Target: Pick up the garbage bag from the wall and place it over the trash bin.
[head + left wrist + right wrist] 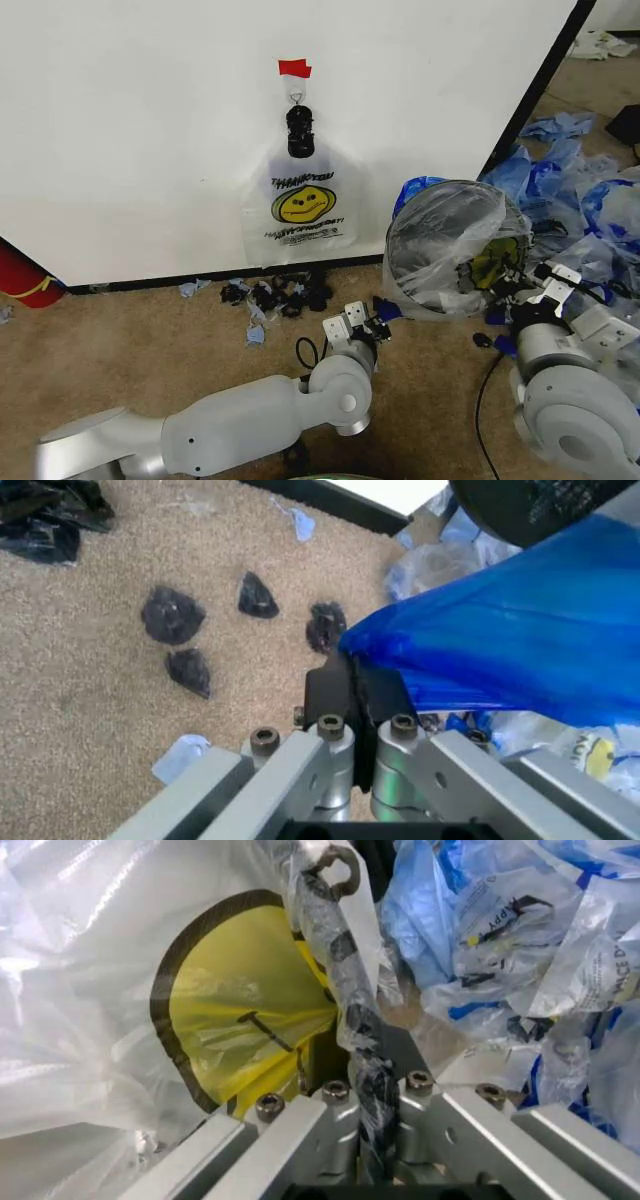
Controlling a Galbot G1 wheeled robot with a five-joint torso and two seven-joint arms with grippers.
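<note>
Translucent plastic, thin and crinkled, made up the garbage bag (pixel 300 205), which hung flat against the wall (pixel 140 130) from a black clip (pixel 300 130) under a small hook and a strip of red tape (pixel 294 68), its yellow smiley face and black "THANK YOU" print facing outward, well beyond and above the left gripper (pixel 362 322). That gripper sat low over the carpet, its metal jaws pressed together on a fold of glossy blue plastic (pixel 500 645) that billowed away from its tips; dark crumpled scraps (pixel 280 295) lay scattered on the coarse tan carpet (pixel 90 705) just past it, toward the black base strip of the wall. To its right stood the trash bin (pixel 445 250), round and of black wire mesh, already draped in a second clear bag (pixel 120 975) with a yellow face print. The right gripper (pixel 528 285) was at the bin's near rim, jaws closed on a twisted rope of that clear film, with the yellow print bunched just beside its fingers (pixel 300 1140). Beyond the right gripper lay a loose heap of bluish plastic bags (pixel 590 210), wrinkled and overlapping. Far off to the left of the left arm, a red cylinder (pixel 22 275) stood against the wall.
</note>
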